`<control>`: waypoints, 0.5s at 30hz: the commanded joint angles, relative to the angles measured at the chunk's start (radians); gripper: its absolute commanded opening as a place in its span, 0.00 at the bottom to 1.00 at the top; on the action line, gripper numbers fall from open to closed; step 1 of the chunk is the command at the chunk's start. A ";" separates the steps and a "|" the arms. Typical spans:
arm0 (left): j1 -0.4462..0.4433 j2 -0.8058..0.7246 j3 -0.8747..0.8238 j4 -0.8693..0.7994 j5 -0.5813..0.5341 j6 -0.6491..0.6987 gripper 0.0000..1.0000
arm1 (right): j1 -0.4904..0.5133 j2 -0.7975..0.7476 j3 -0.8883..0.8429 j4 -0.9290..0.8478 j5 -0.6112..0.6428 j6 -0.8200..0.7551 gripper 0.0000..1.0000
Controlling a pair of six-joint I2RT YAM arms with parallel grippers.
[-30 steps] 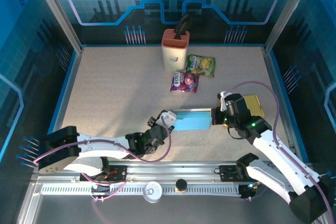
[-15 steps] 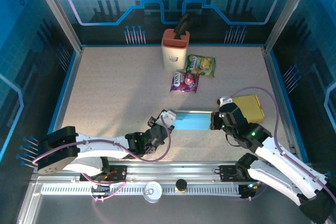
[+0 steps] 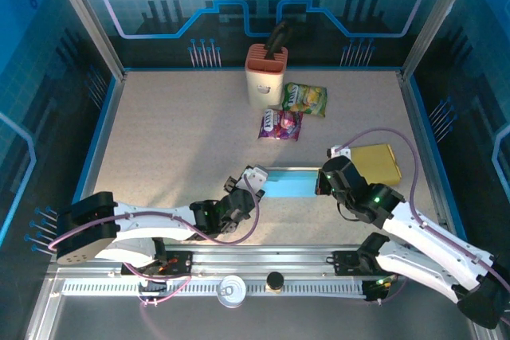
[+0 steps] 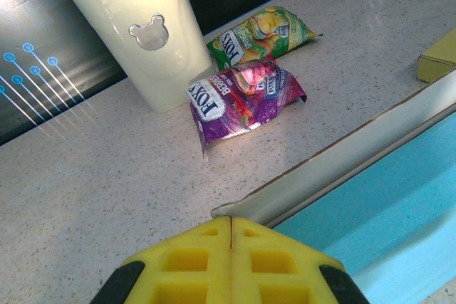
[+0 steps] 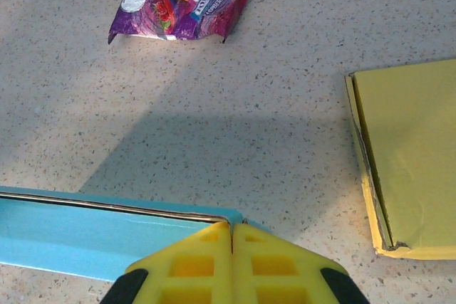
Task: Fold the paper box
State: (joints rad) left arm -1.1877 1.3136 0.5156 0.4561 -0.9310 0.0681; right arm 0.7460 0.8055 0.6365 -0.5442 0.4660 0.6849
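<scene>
Paper box (image 3: 288,183), seen from above, is lying between your left pincer (image 3: 253,177) and right pincer (image 3: 323,181), each sitting shut at one end, its raised wall running just ahead of the left wrist's tips, its corner touching the right wrist's tips; you are likely squaring walls, next needing steady inward pressure.

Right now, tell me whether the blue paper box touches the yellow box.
Apart. Right wrist view shows bare table between blue paper box and yellow box.

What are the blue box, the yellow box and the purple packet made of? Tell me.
Blue box: likely thin matte card; a pale raw edge shows.
Yellow box: matte paperboard, with a layered edge.
Purple packet: probably glossy plastic film; crinkled, with glare.
</scene>
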 commanded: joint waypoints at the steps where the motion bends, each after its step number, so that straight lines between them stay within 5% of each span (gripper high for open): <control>1: -0.004 -0.017 0.029 -0.026 0.027 -0.022 0.00 | 0.025 0.012 0.008 -0.042 -0.013 0.025 0.00; 11: -0.003 -0.056 0.027 -0.078 0.034 -0.048 0.00 | 0.092 -0.015 -0.063 0.000 0.063 0.018 0.00; 15: -0.004 -0.115 0.028 -0.134 0.055 -0.072 0.16 | 0.107 -0.018 -0.059 0.001 0.079 0.014 0.00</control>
State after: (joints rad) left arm -1.1877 1.2545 0.5198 0.3664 -0.9096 0.0338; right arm 0.8265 0.7845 0.6018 -0.5179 0.5503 0.6926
